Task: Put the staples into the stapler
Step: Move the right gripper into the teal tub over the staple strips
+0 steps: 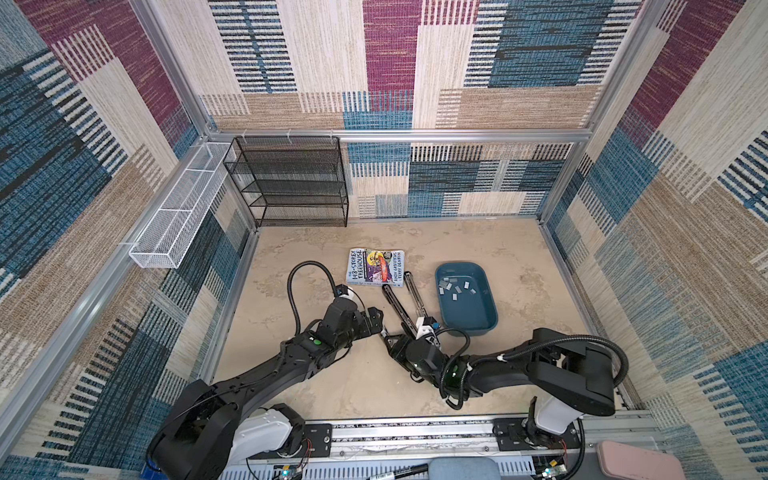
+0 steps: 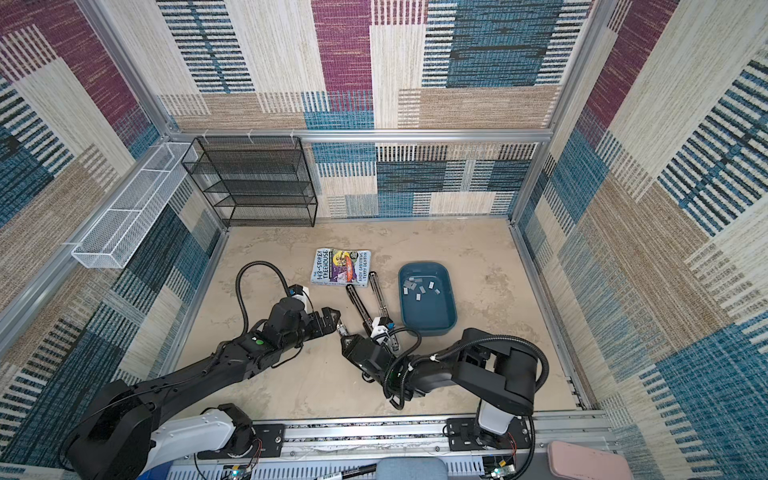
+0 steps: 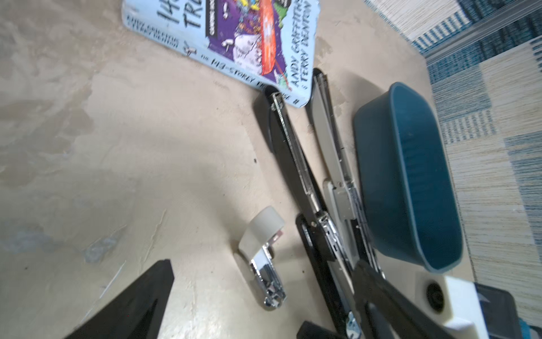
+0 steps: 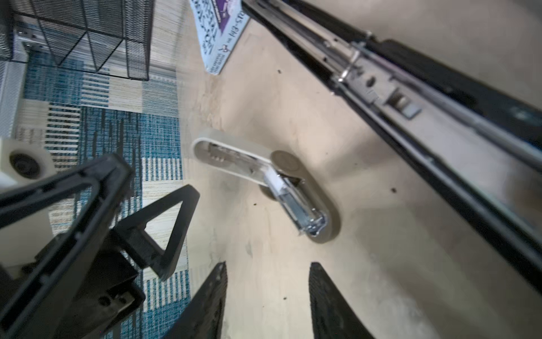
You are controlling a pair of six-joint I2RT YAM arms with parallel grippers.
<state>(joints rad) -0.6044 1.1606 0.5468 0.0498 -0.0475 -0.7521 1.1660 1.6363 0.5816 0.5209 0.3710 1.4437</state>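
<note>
Three staplers lie open on the tabletop. Centre: a long black stapler and a long beige-grey one lie side by side, each opened out nearly straight, with their far ends close to the book. Near centre: the small beige stapler is also hinged open, its metal magazine exposed. It lies flat, just left of the near half of the long black stapler.

Right: the teal tray stands just beside the long beige-grey stapler. The staples, small silver-grey strips, lie scattered in the tray's far half, well apart from both of my grippers.

I see the left gripper just left of the small beige stapler, its fingers spread wide and holding nothing. The right gripper faces the same stapler from the near right. Its fingers stand parted with bare tabletop between them and touch nothing. The small beige stapler lies between the two grippers, clear of both.

Far left: a black mesh shelf stands against the far wall, and a white mesh basket hangs on the left wall.
</note>
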